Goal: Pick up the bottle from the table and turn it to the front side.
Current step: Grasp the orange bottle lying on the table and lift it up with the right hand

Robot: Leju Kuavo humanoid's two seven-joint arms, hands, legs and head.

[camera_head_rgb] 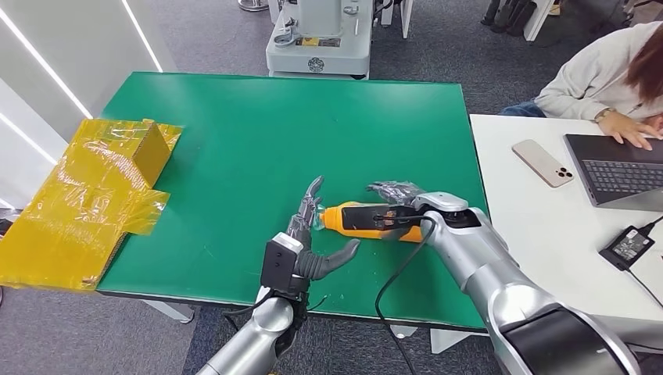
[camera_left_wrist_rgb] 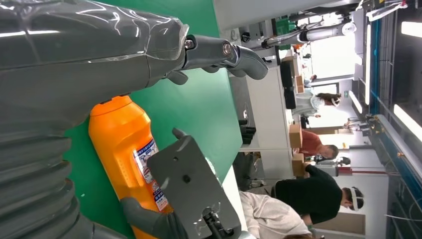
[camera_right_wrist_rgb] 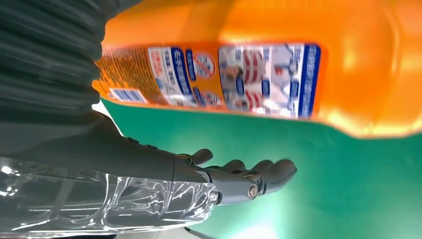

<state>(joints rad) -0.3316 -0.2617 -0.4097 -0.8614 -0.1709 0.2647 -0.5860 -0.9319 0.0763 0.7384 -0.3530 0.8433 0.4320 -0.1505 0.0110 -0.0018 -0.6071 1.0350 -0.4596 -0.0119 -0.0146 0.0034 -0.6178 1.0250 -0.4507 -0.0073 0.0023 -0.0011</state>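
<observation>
My right hand [camera_head_rgb: 396,205] lies over the orange bottle [camera_head_rgb: 356,218], which rests on its side near the front edge of the green table [camera_head_rgb: 234,125]; whether it actually grips I cannot tell, while my left hand [camera_head_rgb: 310,234] hovers spread and empty at the cap end. The bottle looks like rigid, smooth plastic, likely slippery, so I'd wrap the mid-body. The right wrist view reveals the printed label [camera_right_wrist_rgb: 214,79].

A phone [camera_head_rgb: 542,162] and laptop [camera_head_rgb: 618,167] (a person [camera_head_rgb: 606,74] typing) share the white table [camera_head_rgb: 539,234].
</observation>
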